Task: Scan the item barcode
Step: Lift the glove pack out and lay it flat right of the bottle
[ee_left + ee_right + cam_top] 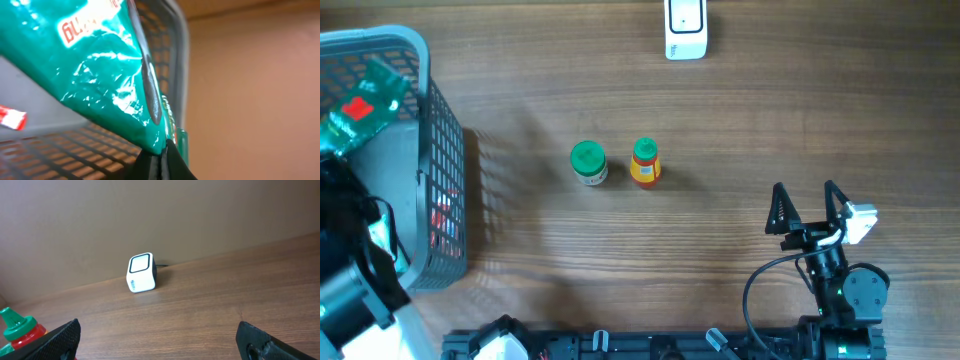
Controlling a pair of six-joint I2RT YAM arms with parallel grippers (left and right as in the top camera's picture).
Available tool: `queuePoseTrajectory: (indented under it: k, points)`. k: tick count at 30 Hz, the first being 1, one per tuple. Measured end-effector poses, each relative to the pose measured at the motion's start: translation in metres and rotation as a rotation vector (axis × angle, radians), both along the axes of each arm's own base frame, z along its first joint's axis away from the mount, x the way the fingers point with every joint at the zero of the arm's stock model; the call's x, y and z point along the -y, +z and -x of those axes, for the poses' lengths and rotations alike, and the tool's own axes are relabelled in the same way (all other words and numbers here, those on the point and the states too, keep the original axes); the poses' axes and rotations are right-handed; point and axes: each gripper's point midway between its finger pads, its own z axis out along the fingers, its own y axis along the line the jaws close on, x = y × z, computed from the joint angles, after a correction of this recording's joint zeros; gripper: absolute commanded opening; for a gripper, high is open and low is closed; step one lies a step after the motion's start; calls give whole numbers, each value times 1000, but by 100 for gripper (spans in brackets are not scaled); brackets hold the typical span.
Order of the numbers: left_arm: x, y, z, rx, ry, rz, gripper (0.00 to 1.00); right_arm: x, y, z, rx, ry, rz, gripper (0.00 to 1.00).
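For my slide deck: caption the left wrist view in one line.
Left gripper shut on a green foil bag above the grey mesh basket.

Your overhead view looks straight down on the whole counter (720,120). Your left wrist camera sits very close behind the left end effector (161,159), its frame filled by the green packet (100,75), with basket (172,30) mesh beyond. Your right wrist camera looks low and level past the right end effector (165,342) to the scanner (141,273) well ahead; overhead shares that scanner.
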Motion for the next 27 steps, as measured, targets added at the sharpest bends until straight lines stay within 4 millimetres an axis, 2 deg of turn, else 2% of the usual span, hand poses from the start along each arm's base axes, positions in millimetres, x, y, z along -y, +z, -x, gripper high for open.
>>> queuePoseTrajectory:
  k: [3, 6, 9, 15, 19, 20, 21, 24, 27]
  points:
    - [19, 20, -11, 43, -146, -54, 4, 0, 0, 0, 0, 0, 0, 100]
    - [41, 29, -21, 50, -286, -98, 4, 0, 0, 0, 0, 0, 0, 100]
    - [81, 31, -36, 30, -510, -179, 4, 0, 0, 0, 0, 0, 0, 100]
    - [175, 26, -49, -6, -951, -369, 4, 0, 0, 0, 0, 0, 0, 100]
    - [248, 28, -41, 36, -1247, -516, 4, 0, 0, 0, 0, 0, 0, 100]
    - [256, 29, -39, 43, -1282, -547, 4, 0, 0, 0, 0, 0, 0, 100]
    - [278, 30, -35, 67, -1358, -576, 4, 0, 0, 0, 0, 0, 0, 99]
    - [319, 24, -30, 85, -1508, -635, 4, 0, 0, 0, 0, 0, 0, 100]
    - [361, 4, -34, 56, -1644, -689, 4, 0, 0, 0, 0, 0, 0, 100]
